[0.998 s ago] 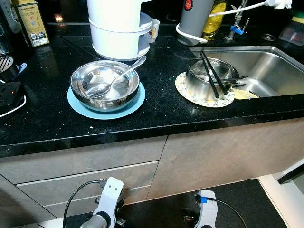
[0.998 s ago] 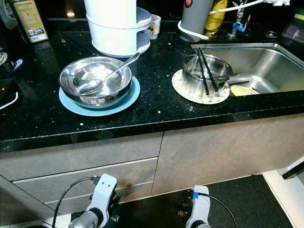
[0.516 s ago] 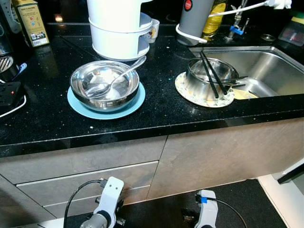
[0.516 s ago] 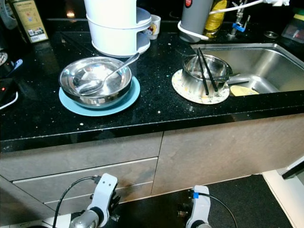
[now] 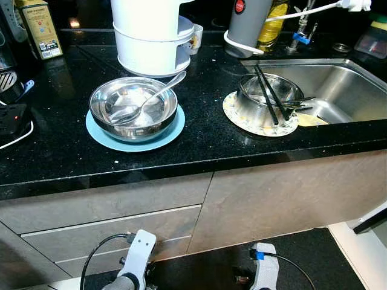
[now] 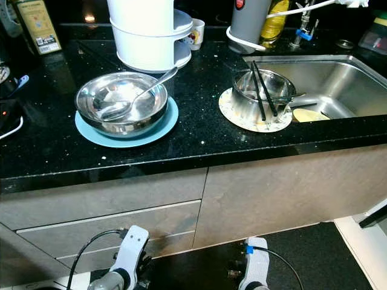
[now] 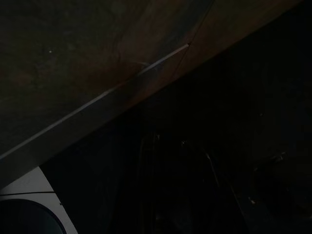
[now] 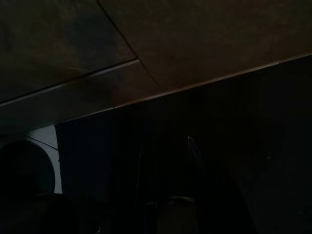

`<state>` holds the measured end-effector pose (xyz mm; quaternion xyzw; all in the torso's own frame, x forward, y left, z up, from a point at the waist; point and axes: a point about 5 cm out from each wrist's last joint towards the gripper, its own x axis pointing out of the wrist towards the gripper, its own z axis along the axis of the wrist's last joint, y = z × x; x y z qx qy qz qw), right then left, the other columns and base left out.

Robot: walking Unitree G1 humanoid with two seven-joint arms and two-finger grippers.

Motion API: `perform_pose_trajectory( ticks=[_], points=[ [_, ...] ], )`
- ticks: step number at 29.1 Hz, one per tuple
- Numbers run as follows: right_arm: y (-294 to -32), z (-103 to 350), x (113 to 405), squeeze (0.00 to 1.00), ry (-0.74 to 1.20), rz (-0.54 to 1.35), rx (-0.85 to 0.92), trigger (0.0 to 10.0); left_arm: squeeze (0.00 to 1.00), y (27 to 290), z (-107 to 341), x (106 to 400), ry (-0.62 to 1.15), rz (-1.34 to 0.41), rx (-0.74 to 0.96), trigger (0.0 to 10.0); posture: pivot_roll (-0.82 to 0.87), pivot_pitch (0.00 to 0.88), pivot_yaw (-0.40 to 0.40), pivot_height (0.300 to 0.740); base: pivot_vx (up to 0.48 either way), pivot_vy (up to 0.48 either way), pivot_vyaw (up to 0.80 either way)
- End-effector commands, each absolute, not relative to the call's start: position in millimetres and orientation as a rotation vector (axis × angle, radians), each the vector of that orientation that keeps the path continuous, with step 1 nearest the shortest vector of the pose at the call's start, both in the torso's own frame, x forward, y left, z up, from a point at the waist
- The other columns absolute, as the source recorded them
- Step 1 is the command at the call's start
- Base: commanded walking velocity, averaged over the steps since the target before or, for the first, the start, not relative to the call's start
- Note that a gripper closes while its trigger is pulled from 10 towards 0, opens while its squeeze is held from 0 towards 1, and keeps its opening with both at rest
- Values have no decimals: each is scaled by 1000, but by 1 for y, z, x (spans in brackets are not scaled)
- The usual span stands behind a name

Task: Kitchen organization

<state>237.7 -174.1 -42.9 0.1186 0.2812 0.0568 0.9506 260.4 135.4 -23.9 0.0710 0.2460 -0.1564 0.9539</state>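
On the black counter (image 5: 205, 145) a steel bowl (image 5: 154, 116) holding a spoon (image 5: 147, 101) sits on a light blue plate (image 5: 101, 136). To its right a second steel bowl (image 5: 247, 107) with black chopsticks (image 5: 269, 96) across it rests on a patterned plate (image 5: 231, 115) beside the sink (image 5: 347, 84). My left arm (image 5: 136, 263) and right arm (image 5: 265, 273) hang idle below the counter, in front of the cabinet. Both wrist views are very dark and show cabinet fronts.
A white stacked appliance (image 5: 148, 36) stands behind the left bowl, with a mug (image 5: 195, 37) beside it. A grey canister (image 5: 248, 24) and an oil bottle (image 5: 273, 24) stand by the tap. A box (image 5: 39, 27) and a power strip (image 5: 12, 119) are at the left. Drawer fronts (image 5: 109, 226) lie below.
Both wrists have sunk slightly at the bottom edge. The dishes on the counter have not moved.
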Motion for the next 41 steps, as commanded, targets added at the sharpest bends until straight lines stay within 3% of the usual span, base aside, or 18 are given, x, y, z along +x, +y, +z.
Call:
perform_pose_trajectory(
  ticks=[1, 21, 41],
  points=[
    [-177, -47, 230, 0, 580, 82, 251, 10000, 0, 133, -32, 251, 534, -329, 149, 10000, -70, 224, -75, 740, 0, 0, 0],
    [-176, -49, 229, 0, 589, 83, 272, 10000, 0, 145, -36, 252, 570, -308, 152, 10000, -68, 224, -83, 740, 0, 0, 0],
    [-179, -51, 228, 0, 617, 79, 272, 10000, 0, 133, -35, 253, 556, -322, 137, 10000, -73, 223, -87, 740, 0, 0, 0]
  ],
)
